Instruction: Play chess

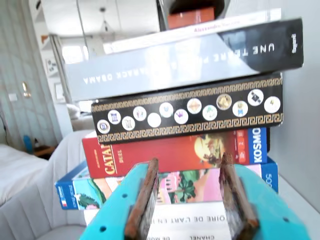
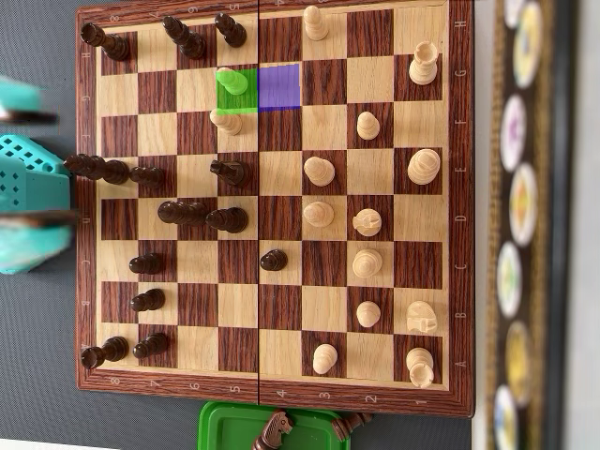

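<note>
Your hand (image 1: 189, 200) is hanging wide and empty, facing a stack of books and game boxes (image 1: 185, 95), well off the chessboard (image 2: 272, 398). The green-marked light pawn (image 2: 232, 82) is standing next to the purple-marked square (image 2: 279, 86); you have likely just moved it from there.

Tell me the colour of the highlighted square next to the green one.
Purple square, clearest in the overhead view.
</note>
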You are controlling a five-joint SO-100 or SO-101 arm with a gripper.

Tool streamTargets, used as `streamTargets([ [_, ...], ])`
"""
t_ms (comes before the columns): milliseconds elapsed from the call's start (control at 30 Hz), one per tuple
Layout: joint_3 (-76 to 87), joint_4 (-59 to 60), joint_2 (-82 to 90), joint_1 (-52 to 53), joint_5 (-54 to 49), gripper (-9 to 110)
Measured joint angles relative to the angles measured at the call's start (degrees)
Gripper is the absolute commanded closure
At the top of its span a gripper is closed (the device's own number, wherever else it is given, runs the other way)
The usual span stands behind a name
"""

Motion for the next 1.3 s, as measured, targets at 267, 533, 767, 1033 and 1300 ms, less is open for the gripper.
streamTargets([
  [267, 3.96, -19.25, 2.90, 0.00, 0.00, 83],
  [533, 5.89, -38.94, 4.04, 0.00, -0.18, 83],
  [767, 11.51, -61.17, 3.96, 0.00, -0.18, 83],
  [1033, 11.69, -70.31, 3.96, 0.00, -6.15, 83],
  [1300, 12.04, -82.53, 3.96, 0.09, -18.02, 83],
])
